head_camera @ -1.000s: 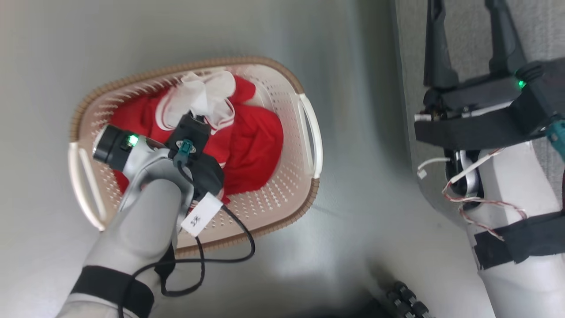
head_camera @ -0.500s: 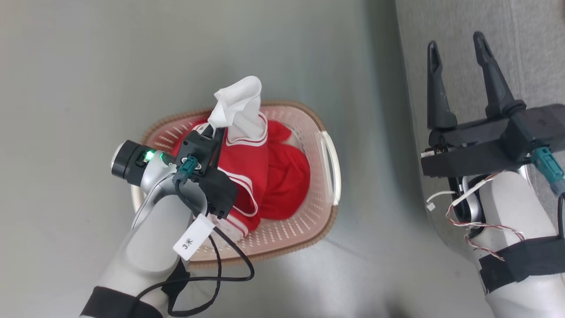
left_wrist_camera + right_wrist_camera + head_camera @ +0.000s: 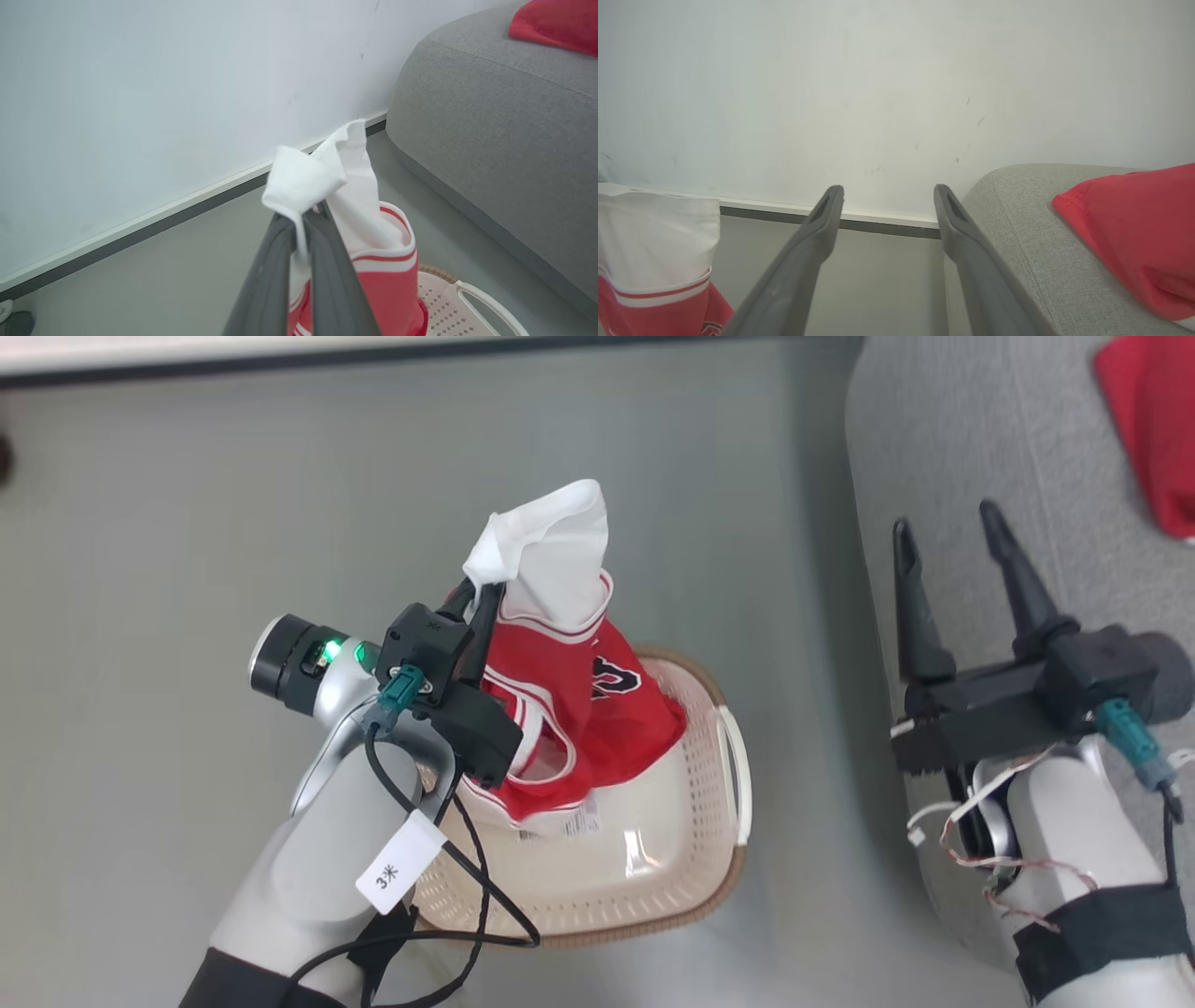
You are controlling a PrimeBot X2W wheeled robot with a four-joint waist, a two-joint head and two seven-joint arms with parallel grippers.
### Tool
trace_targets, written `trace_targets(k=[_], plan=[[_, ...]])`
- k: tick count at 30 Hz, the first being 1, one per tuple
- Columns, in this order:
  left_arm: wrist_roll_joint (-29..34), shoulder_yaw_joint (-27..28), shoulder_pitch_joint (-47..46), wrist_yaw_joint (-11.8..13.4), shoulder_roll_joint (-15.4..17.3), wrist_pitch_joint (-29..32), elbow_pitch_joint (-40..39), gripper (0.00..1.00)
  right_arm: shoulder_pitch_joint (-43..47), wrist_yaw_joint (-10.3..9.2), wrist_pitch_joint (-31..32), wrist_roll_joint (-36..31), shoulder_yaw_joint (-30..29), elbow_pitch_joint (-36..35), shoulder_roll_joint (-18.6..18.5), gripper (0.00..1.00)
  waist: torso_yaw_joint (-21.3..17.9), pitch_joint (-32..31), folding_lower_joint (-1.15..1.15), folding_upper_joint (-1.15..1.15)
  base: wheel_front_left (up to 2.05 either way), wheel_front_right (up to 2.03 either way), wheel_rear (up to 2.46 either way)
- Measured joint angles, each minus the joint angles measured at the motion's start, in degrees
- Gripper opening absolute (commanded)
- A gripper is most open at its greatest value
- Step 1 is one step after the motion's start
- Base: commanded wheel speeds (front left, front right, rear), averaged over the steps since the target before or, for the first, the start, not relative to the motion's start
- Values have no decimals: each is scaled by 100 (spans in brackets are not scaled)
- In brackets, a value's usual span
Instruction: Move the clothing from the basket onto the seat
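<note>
Jersey (image 3: 569, 681) hung mid-frame, pinched in the left gripper (image 3: 478, 590) above the basket (image 3: 653, 919); right gripper (image 3: 945, 518) (spread wide) hovered over the seat (image 3: 1027, 429), red garment (image 3: 1153, 429) upper right.

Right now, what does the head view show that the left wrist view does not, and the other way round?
The head view adds: the open right end effector by the edge of the sofa, the navy lettering on the jersey, and the bare bottom of the basket.
The left wrist view adds: the tall white wall.
Shared: the left end effector shut on the jersey's white part, the basket, the grey sofa, and a red garment lying on it.
</note>
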Motion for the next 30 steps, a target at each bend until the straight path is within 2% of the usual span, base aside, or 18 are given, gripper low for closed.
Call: trace_targets(k=[11, 30], plan=[[-75, 4, -4, -105, 0, 0, -334, 0, 543, 60, 0, 1, 7, 320, -30, 100, 225, -957, 0, 0, 0, 0, 0], [-424, -253, -32, -153, -10, 155, 41, 0, 903, 435, 1, 2, 771, 1072, 294, 100, 544, -2596, 1, 0, 0, 0, 0]])
